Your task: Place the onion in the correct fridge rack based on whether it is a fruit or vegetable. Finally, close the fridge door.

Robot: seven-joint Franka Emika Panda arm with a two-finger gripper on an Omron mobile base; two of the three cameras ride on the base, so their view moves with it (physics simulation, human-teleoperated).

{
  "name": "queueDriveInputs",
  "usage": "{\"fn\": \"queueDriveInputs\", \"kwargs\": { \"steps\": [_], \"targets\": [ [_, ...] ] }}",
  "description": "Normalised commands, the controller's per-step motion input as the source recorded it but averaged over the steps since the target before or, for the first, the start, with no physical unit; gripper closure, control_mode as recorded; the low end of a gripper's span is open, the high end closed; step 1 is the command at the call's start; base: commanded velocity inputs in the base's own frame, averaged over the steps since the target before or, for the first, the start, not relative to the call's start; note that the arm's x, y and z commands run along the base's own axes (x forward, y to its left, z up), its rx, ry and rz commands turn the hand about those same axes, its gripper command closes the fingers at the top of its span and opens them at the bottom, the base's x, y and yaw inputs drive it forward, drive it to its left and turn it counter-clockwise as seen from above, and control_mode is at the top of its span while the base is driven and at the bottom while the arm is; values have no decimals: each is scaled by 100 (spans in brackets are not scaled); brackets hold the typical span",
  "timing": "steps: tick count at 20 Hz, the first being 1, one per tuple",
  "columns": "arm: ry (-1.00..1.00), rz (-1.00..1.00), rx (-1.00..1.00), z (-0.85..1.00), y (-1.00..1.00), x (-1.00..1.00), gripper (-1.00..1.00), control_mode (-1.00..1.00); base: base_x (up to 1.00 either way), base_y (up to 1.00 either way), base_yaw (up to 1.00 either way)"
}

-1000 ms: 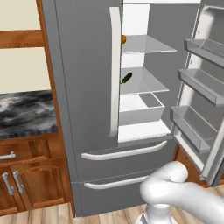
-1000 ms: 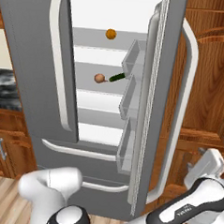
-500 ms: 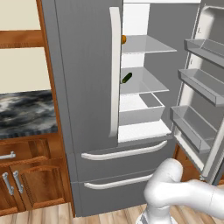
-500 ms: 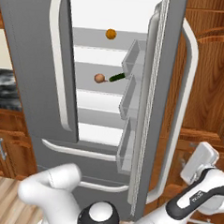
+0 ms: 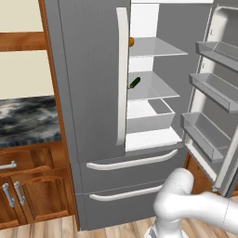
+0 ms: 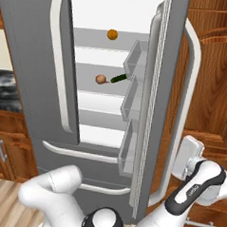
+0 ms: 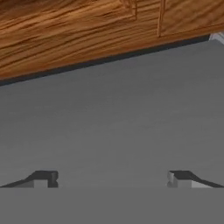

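While the fridge's right-hand door (image 6: 160,89) stands swung wide open, its left-hand door (image 5: 90,79) is closed. Seen from the right base view, that closed door sits at about nine o'clock, its long pale handle (image 6: 61,67) running down beside the open compartment. Moving right, the onion (image 6: 101,79) rests on the fridge rack (image 6: 100,85), the second shelf down, just above the middle of the picture. A green cucumber (image 6: 119,78) lies just beside the onion at its three o'clock; whether they touch cannot be told. On the top shelf, at about twelve o'clock from the onion, sits an orange fruit (image 6: 112,34).

Further right, the open door is seen edge-on, its bin-like racks (image 6: 132,95) stacked one under another on the inner face. At about four o'clock the arm's white hand (image 6: 189,158) is raised on the outer side of that door, near the door's curved handle (image 6: 184,115).

From the left base view the cucumber (image 5: 134,83) shows on the same rack (image 5: 155,88), just right of the closed door's handle, and the door racks (image 5: 216,83) are at three o'clock.

Along the gripper (image 7: 112,178), both fingertips (image 7: 43,178) are spread far apart with nothing between them, facing a flat grey surface (image 7: 113,113); wooden cabinet fronts (image 7: 78,30) fill the twelve o'clock side.
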Motion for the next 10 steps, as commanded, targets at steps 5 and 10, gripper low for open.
{"fn": "queueDriveInputs", "kwargs": {
  "steps": [5,10],
  "targets": [
    [-3,2,-12,11,95,0,-100,-100,0,0,0],
    [-2,0,-7,9,98,8,-100,-100,0,0,0]
  ]
}}
